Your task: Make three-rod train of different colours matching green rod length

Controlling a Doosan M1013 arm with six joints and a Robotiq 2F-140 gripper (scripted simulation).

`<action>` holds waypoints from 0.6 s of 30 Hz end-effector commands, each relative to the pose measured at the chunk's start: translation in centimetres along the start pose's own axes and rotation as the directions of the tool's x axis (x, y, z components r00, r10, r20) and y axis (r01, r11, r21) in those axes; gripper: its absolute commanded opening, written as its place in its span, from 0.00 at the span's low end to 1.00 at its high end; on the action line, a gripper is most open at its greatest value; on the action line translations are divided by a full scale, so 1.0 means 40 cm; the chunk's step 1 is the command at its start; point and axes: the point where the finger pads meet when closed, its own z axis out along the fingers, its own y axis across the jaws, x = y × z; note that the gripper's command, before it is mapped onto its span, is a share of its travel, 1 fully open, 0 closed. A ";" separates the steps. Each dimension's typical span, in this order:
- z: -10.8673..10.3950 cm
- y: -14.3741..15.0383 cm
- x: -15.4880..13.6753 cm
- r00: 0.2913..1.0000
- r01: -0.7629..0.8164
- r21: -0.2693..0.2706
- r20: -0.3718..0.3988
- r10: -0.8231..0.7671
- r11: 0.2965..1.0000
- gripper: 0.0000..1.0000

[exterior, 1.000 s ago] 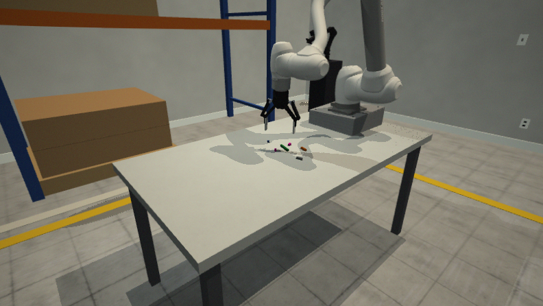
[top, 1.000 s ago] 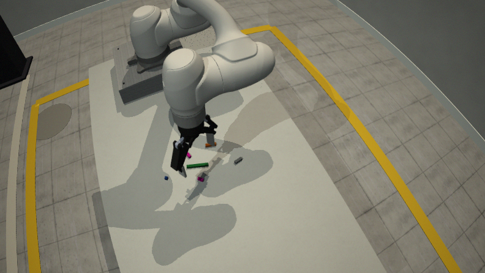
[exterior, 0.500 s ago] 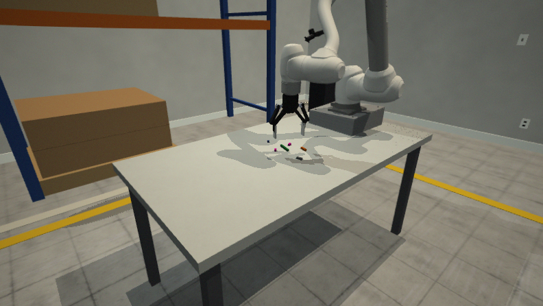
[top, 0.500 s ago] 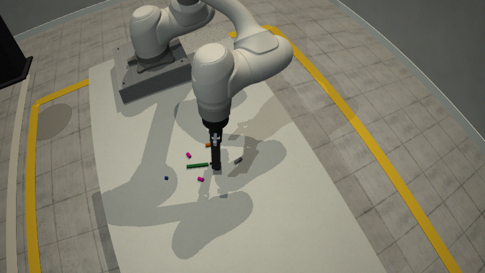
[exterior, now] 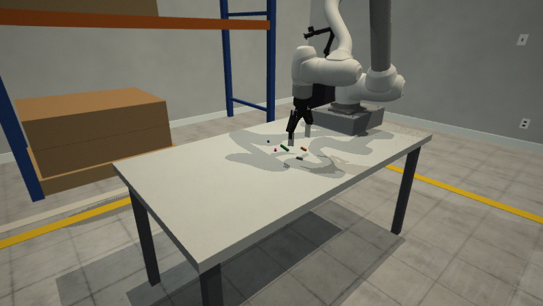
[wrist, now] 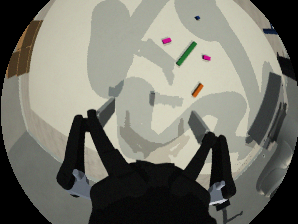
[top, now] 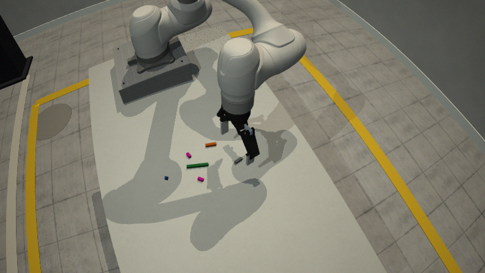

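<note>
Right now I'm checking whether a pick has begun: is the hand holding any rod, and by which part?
Nothing is held. The hand is wide open above the table, and the grey rod lies untouched below.
</note>
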 end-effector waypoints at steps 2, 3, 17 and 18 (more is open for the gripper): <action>0.001 -0.002 -0.015 0.999 0.052 -0.001 0.005 -0.052 0.999 1.00; 0.001 -0.002 -0.015 0.999 0.052 -0.001 0.005 -0.052 0.999 1.00; 0.001 -0.002 -0.015 0.999 0.052 -0.001 0.005 -0.052 0.999 0.15; 0.001 -0.002 -0.015 0.999 0.052 -0.001 0.005 -0.052 0.999 0.15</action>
